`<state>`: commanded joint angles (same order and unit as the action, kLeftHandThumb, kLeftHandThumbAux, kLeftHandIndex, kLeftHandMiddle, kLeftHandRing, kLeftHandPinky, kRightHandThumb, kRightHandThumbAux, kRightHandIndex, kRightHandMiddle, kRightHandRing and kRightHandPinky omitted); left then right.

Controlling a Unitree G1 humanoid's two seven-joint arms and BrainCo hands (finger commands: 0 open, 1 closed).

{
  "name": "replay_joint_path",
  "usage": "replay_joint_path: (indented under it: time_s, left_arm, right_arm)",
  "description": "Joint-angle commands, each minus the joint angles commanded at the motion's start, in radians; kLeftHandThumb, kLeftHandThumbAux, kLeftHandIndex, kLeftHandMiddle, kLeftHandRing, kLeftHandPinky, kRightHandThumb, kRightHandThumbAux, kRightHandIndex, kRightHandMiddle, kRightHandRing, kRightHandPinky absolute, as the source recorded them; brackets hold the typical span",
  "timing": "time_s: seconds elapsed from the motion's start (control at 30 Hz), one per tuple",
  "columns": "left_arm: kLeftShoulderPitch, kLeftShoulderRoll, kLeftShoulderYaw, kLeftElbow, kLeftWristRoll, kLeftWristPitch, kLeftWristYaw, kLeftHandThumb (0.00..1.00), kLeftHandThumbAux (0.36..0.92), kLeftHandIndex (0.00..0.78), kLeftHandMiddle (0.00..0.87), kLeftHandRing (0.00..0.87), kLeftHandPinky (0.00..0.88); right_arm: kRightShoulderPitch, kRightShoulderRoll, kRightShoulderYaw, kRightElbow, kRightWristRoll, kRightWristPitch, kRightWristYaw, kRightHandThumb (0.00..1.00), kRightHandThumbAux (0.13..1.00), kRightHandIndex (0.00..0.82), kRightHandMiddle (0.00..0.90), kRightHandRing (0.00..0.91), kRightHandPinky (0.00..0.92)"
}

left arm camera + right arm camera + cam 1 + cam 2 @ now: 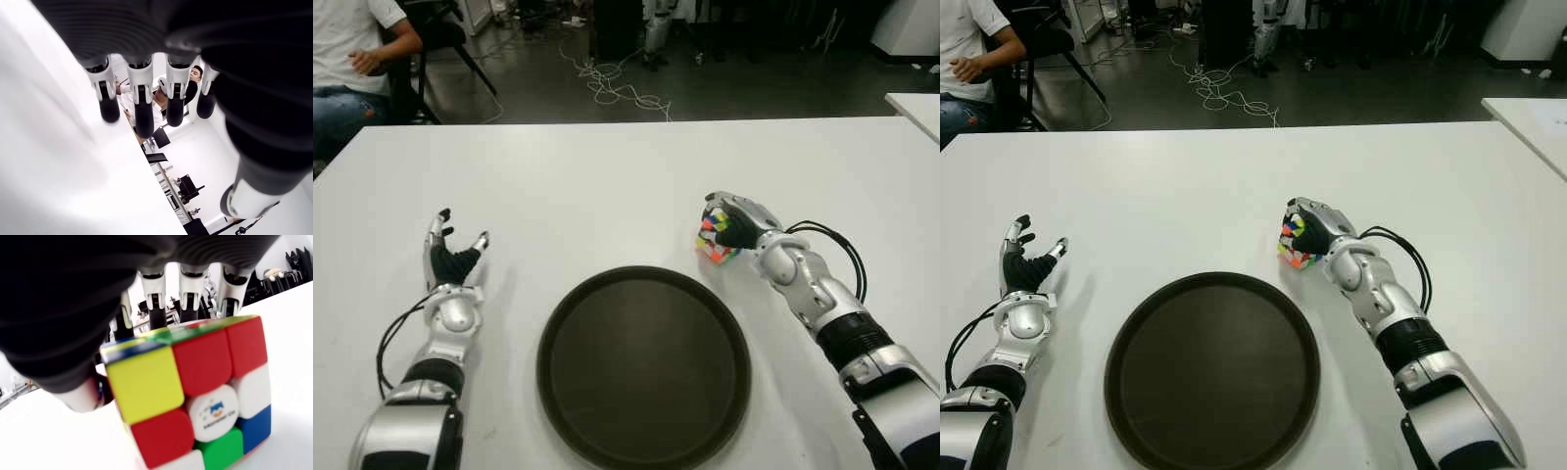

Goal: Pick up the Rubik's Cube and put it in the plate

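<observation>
The Rubik's Cube (717, 246) stands on the white table (607, 186) just beyond the right rim of the dark round plate (644, 367). My right hand (734, 223) covers it from the right and above, fingers curled over its top and far side. In the right wrist view the cube (195, 396) fills the picture, with the fingers (190, 289) hooked behind it and the thumb beside its yellow corner. Nothing lies in the plate. My left hand (453, 259) shows left of the plate with spread fingers (142, 105) that hold nothing.
A seated person (352, 59) is at the back left beyond the table's far edge. Cables (617, 88) lie on the floor behind. The corner of another white table (915, 103) shows at the far right.
</observation>
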<state>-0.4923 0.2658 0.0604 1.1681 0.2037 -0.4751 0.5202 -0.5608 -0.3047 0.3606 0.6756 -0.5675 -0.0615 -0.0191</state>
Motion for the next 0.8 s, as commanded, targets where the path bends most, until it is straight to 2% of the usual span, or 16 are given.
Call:
replay_joint_path:
  time_s: [0.27,0.57,0.8]
  left_arm:
    - [0.001,0.002,0.001,0.000,0.000,-0.009,0.000,0.033,0.733,0.117,0.156,0.167,0.195]
    - [0.001,0.001,0.002,0.002,-0.002,-0.012,-0.001,0.027,0.711,0.122,0.181,0.208,0.258]
    - [0.001,0.002,0.004,0.003,-0.004,-0.012,-0.003,0.050,0.704,0.120,0.166,0.173,0.181]
  right_arm:
    - [0.000,0.009,-0.008,0.003,0.015,0.005,0.001,0.695,0.726,0.428,0.656,0.659,0.648]
    - [0.002,0.015,-0.013,0.001,0.017,0.012,-0.009,0.695,0.726,0.429,0.678,0.676,0.661]
    - [0.003,0.018,-0.020,-0.001,0.031,0.015,0.011,0.696,0.727,0.429,0.686,0.682,0.671]
